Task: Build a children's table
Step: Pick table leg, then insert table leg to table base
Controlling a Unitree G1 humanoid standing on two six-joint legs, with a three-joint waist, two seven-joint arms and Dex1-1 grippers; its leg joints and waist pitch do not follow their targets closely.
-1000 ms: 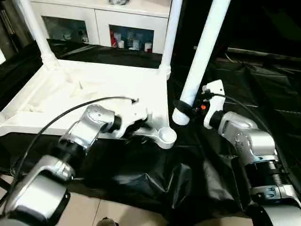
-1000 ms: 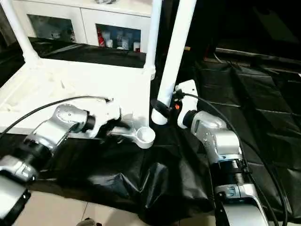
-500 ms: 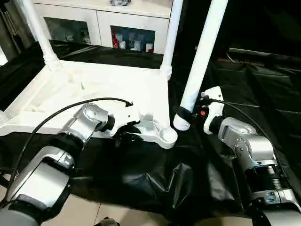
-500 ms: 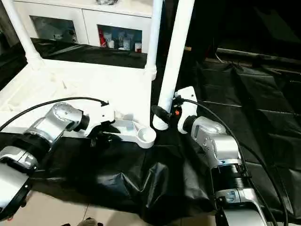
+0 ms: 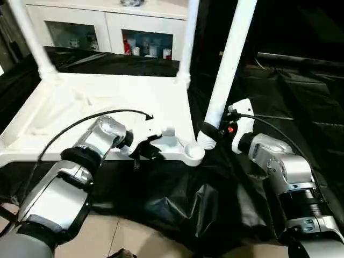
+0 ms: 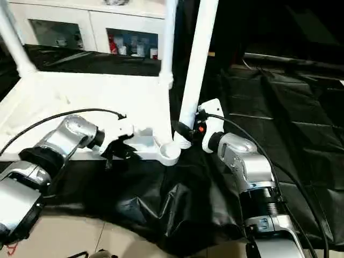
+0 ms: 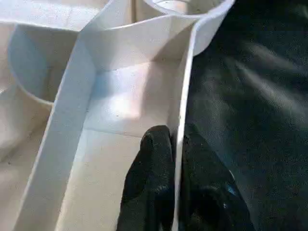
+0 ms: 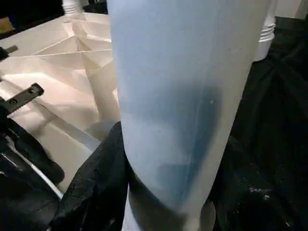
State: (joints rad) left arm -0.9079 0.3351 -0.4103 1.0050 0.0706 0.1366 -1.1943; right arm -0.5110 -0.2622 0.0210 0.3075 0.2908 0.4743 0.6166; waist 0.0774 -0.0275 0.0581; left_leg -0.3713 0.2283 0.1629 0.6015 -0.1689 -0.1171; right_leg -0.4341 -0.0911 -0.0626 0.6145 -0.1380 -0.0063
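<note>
Head views: While the tabletop (image 5: 107, 102) lies upside down on the black sheet (image 5: 177, 199), ribs upward, two legs (image 5: 185, 37) are seen already standing in its far corner sockets; the near right socket (image 5: 192, 153) is open.
Loose leg: a fourth-corner leg (image 5: 228, 64) is held almost upright, long axis vertical and tilted slightly, its threaded lower end just beside the open socket, not yet in it.
Right gripper (image 5: 207, 130): the leg is clasped low, near its end.
Left gripper (image 5: 144, 151): it is set at the tabletop's near rim.

Left wrist view: the black fingers (image 7: 154, 159) are seen pressed together on the thin rim wall (image 7: 185, 96), one on each side.
Handling, tabletop: it is judged stiff, light and smooth; the rim wall offers a sound pinch point for steadying.

Right wrist view: the leg (image 8: 187, 96) is seen close between the fingers.
Handling, leg: it is judged rigid, light and slippery; a low grip is judged best for steering the end into the socket.
</note>
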